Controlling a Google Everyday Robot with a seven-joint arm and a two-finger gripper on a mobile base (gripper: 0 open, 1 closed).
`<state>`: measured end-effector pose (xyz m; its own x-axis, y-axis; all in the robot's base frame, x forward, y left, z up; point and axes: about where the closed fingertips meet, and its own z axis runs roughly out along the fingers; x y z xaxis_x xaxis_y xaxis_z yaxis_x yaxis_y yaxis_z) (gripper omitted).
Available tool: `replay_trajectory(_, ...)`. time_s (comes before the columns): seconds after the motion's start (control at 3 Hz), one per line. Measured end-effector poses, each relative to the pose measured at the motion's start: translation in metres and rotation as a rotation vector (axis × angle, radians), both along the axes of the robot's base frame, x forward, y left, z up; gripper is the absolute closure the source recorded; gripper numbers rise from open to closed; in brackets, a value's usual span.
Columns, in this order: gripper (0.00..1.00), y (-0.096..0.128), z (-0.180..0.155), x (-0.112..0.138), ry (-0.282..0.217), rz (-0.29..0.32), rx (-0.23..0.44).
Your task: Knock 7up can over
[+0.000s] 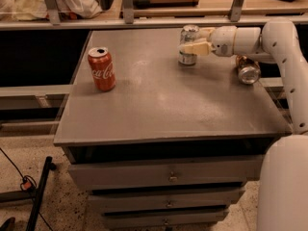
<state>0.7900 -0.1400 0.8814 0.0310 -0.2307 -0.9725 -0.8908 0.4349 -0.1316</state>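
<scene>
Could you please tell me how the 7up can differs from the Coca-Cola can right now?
The 7up can is silvery; the Coca-Cola can is red. The 7up can stands far back on the table, with the pincer at it; the Coca-Cola can stands alone near the left edge. Both are upright and look alike in size.

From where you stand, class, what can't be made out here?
Camera view:
Label of the silvery soda can: partly covered by the white robot gripper at it, far side of the grey table.
Lying brownish can: partly behind the white arm.
Robot base: cut off by right edge.
</scene>
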Motion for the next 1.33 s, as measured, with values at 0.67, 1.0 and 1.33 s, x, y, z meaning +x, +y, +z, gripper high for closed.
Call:
replay_trajectory(0.67,0.87,-0.011,0.023,-0.009,0.000,-0.006,-0.065)
replay_trajectory(1.0,1.00,-0.017,0.046,-0.027,-0.008,0.004,-0.163)
replay_trajectory(1.33,1.00,-0.016,0.065,-0.049,-0.024,0.008,-0.375)
